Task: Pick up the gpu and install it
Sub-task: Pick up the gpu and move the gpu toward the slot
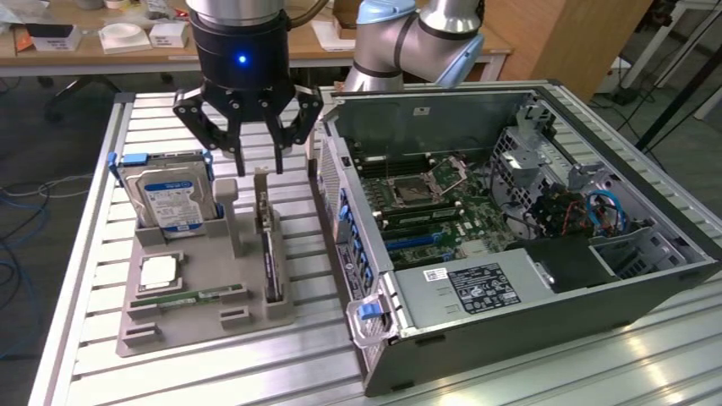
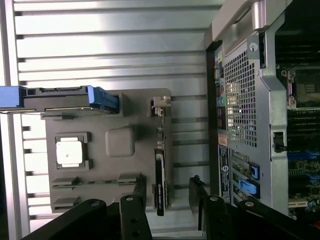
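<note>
The gpu (image 1: 270, 254) stands on its thin edge in the gray holder (image 1: 175, 334), on the side nearest the computer case (image 1: 485, 342). You have not picked it up yet. Your gripper (image 1: 259, 161) hangs just above its top end. The fingers (image 2: 141, 192) are wide apart, one on each side of the card, and they hold nothing. The lift and the fitting into the case are both left to do. The card is seen edge-on, so its face is hidden. The slot for it is hard to pick out among the parts inside the case.
</note>
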Robot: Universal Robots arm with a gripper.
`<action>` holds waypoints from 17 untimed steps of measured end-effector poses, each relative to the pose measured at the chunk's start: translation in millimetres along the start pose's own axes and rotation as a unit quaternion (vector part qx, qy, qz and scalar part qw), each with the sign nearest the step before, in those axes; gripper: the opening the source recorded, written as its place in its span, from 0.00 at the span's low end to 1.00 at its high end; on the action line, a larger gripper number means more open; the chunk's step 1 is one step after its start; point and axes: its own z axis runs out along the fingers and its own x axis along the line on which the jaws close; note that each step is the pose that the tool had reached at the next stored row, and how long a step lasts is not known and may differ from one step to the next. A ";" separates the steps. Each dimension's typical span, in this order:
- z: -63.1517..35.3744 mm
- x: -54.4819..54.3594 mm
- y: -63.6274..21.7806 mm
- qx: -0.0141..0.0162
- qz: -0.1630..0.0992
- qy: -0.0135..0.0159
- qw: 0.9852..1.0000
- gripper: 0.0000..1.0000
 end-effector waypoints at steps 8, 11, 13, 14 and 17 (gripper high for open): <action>3.0 0.1 -0.5 0.000 0.000 0.000 1.000 0.47; 4.1 0.1 -0.7 0.000 0.000 0.000 1.000 0.47; 4.2 0.1 -0.7 0.000 0.000 0.000 1.000 0.47; 4.3 0.1 -0.7 0.000 0.000 0.000 1.000 0.47; 4.3 0.1 -0.7 0.000 0.000 0.000 1.000 0.47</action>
